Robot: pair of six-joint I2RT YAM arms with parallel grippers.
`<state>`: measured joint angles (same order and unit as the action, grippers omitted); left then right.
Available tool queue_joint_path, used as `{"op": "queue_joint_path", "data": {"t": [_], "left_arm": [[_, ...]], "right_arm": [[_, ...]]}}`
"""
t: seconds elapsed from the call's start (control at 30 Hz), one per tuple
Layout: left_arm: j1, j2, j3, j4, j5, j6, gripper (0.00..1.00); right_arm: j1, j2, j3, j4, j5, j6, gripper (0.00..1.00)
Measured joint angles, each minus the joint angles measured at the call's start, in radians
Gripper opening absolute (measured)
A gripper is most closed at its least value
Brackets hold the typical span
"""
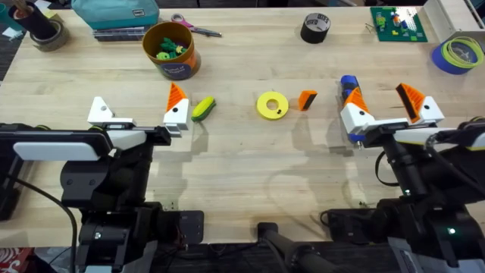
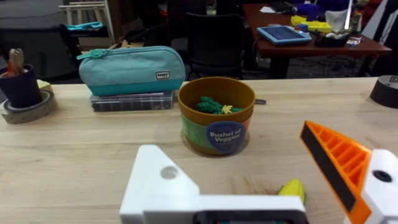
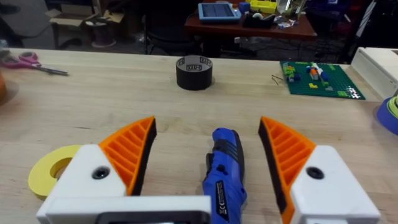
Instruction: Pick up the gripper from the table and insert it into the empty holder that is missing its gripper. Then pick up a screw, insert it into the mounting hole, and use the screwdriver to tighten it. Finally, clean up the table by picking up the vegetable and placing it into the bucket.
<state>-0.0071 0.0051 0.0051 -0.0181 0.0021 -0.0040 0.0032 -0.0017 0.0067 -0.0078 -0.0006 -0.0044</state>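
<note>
I am at the first step: my right gripper, jaws apart around the screwdriver, must first reach it; left gripper is also open.

bucket of green toys beyond the bare white holder, vegetable just beside the orange-tipped finger

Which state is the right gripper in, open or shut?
Open: the right gripper has its orange pads wide apart, the screwdriver lying between, untouched.
</note>
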Motion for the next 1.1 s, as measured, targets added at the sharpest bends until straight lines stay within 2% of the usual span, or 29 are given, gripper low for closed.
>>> {"op": "queue_joint_path", "data": {"t": [0.37,0.47,0.53,0.67,0.83,0.97,1.1], "left_arm": [[0.000,0.000,0.000,0.018,0.001,0.000,0.985],[0.000,0.000,0.002,0.052,0.002,-0.013,0.985],[0.000,0.000,0.011,0.037,0.002,-0.024,0.985],[0.000,0.000,0.089,-0.043,0.002,-0.035,0.985],[0.000,0.044,0.289,-0.188,0.002,-0.040,0.985],[0.000,0.174,0.451,-0.305,0.002,-0.041,0.986],[0.000,0.368,0.608,-0.448,0.002,-0.042,0.985]], "right_arm": [[0.000,0.000,0.000,0.018,0.000,0.000,0.995],[0.000,0.000,0.006,0.020,0.000,0.000,0.996],[0.000,0.000,0.025,-0.001,0.000,0.000,0.995],[0.000,0.006,0.149,-0.086,0.000,0.000,0.996],[0.000,0.072,0.368,-0.235,0.000,0.000,0.995],[0.000,0.209,0.528,-0.343,0.000,0.000,0.995],[0.000,0.413,0.698,-0.487,0.000,0.000,0.995]]}}
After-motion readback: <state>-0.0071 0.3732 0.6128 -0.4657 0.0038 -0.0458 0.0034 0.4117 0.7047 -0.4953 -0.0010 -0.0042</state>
